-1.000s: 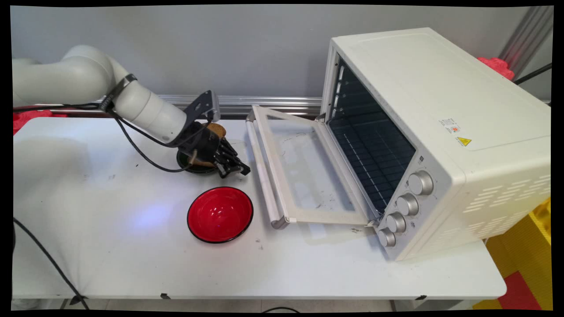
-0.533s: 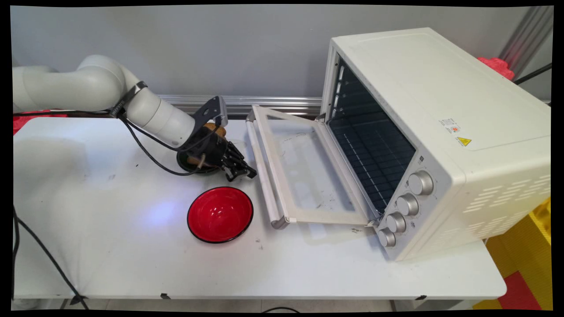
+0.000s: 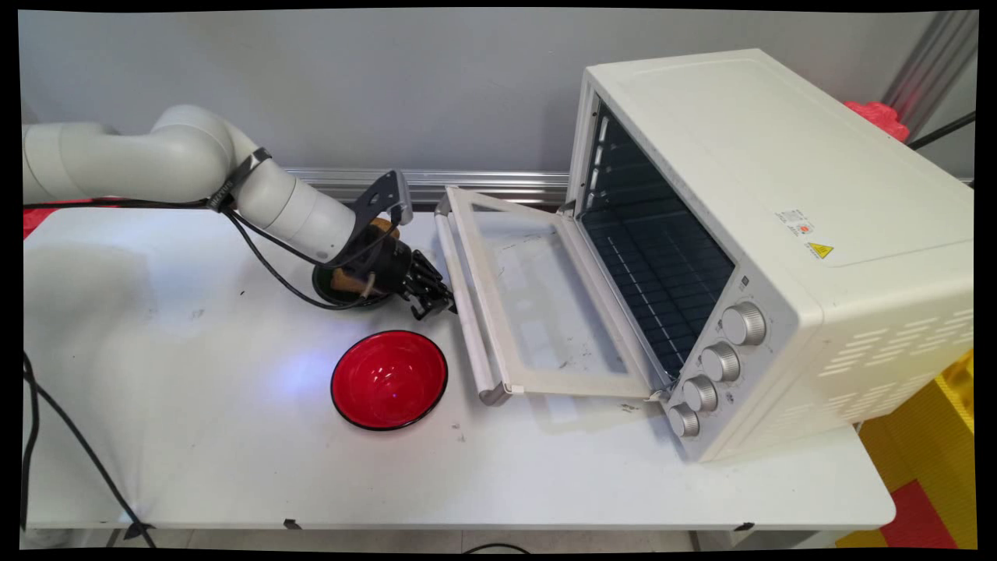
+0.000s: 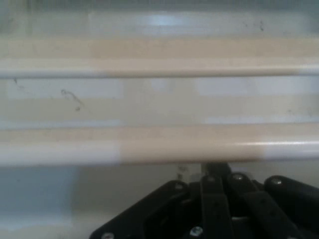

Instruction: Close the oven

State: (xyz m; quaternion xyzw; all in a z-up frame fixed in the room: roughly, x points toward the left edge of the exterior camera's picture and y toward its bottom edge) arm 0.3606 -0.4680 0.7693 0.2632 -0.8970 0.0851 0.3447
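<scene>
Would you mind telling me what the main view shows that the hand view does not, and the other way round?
Only the main view shows the red bowl, the dark dish with brown food behind the arm, the oven body and its knobs. Both show, the hand view from closer up, small dark marks on the door's glass. Both show the claw low at the open door's handle bar.

Glossy red bowl (image 3: 389,379), matt white table (image 3: 195,436)
</scene>
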